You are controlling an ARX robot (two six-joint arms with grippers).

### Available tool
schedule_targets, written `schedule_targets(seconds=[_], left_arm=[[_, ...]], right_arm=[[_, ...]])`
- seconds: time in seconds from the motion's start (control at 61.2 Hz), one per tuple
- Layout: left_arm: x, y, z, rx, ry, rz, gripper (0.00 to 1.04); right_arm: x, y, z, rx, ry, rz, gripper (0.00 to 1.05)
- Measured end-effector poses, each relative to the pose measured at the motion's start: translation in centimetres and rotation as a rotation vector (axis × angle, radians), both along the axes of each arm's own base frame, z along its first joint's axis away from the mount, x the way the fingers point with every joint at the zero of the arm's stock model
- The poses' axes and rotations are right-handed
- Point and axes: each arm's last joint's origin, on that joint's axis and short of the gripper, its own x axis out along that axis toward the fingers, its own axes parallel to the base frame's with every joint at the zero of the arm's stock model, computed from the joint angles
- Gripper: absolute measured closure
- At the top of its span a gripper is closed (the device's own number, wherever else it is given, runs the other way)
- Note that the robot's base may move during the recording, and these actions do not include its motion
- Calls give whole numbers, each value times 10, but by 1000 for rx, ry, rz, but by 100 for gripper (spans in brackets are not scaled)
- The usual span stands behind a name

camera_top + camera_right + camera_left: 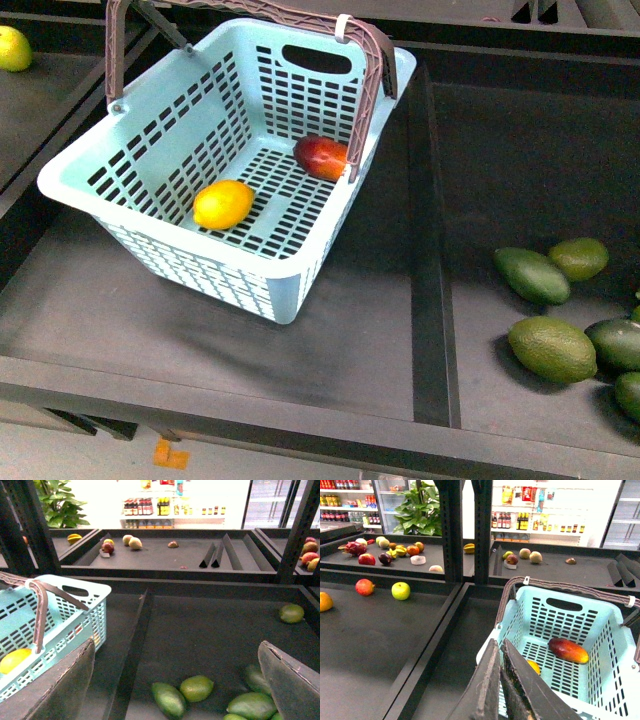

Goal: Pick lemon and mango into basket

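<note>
Shop, bottle shelves (pixel 520 520), fruit display trays (pixel 165 555)

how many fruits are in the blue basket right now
2. The lemon lies near the front of the basket floor; the mango lies farther back beside the handle. The basket walls may hide a little floor.

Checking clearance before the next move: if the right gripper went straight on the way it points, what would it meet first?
Probably the dark green oval fruits lying on the black shelf tray, between the open right gripper's fingers; depth is unclear, and nothing else blocks the way.
</note>
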Motion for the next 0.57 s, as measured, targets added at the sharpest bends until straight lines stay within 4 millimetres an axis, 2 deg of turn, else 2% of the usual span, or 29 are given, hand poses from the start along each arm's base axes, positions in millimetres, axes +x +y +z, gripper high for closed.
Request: schedule_targets(seconds=[0.114,0.539,0.572], left_arm=[[0,0,0,-1,0,0,100],[0,0,0,0,0,0,10],[0,0,0,2,0,0,5]], right_arm=[[0,0,0,0,0,0,9],[0,0,0,0,0,0,9],[0,0,0,0,0,0,9]])
